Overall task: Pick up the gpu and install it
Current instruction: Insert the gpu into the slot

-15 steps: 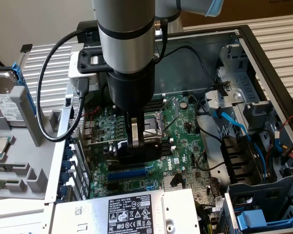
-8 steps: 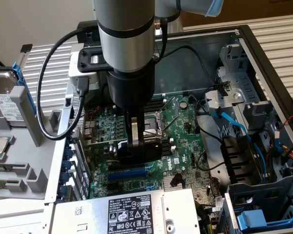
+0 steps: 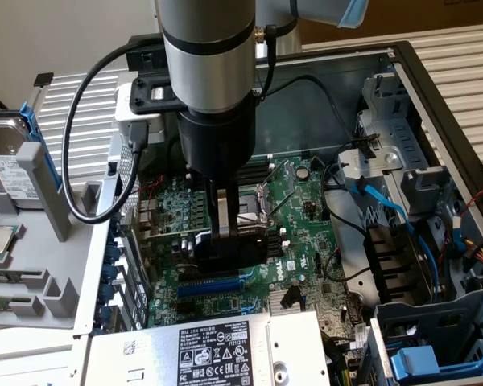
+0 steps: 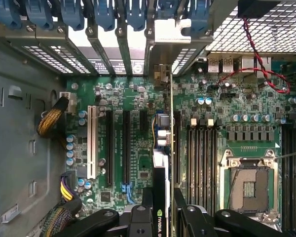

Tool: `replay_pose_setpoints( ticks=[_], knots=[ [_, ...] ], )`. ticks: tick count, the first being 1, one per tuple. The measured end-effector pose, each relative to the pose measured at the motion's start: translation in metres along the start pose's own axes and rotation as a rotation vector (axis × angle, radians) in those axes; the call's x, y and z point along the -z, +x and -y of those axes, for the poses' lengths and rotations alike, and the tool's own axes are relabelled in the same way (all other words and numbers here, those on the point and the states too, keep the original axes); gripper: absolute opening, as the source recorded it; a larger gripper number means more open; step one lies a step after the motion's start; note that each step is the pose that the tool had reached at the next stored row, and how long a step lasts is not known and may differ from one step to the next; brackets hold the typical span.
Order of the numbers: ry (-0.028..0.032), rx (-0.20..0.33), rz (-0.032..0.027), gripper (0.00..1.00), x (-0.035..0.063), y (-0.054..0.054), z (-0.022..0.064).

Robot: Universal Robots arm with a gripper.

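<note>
Slots [image 4: 92, 142] first, white and black plastic ribs on the green motherboard [image 4: 138, 98]; then the gpu [image 4: 160, 173], edge-on just over them, clamped in the hand [image 4: 163, 200] across black shroud and board. Looks light, stiff, fragile: best held by its flat faces. Shiny metal CPU socket [image 4: 246, 185] alongside.

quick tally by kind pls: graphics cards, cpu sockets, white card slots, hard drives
green graphics card with black shroud: 1
empty silver metal cpu socket: 1
long white plastic card slot: 1
silver boxy hard drive: 1
total: 4
</note>
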State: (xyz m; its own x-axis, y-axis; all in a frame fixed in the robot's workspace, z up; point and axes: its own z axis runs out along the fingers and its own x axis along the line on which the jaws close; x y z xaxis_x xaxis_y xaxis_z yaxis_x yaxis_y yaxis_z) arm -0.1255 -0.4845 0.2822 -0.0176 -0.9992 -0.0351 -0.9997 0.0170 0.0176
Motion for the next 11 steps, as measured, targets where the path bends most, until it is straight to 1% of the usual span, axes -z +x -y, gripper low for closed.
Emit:
replay_pose_setpoints(
  ticks=[3, 5, 11],
  knots=[
    [0.0002, -0.001, -0.0115, 0.26, 0.0, -0.0005, 0.0008],
    [0.0003, -0.002, -0.016, 0.26, -0.0001, -0.0016, 0.0018],
    [0.0002, -0.002, -0.0193, 0.26, -0.0001, -0.0052, 0.0028]
  ],
)
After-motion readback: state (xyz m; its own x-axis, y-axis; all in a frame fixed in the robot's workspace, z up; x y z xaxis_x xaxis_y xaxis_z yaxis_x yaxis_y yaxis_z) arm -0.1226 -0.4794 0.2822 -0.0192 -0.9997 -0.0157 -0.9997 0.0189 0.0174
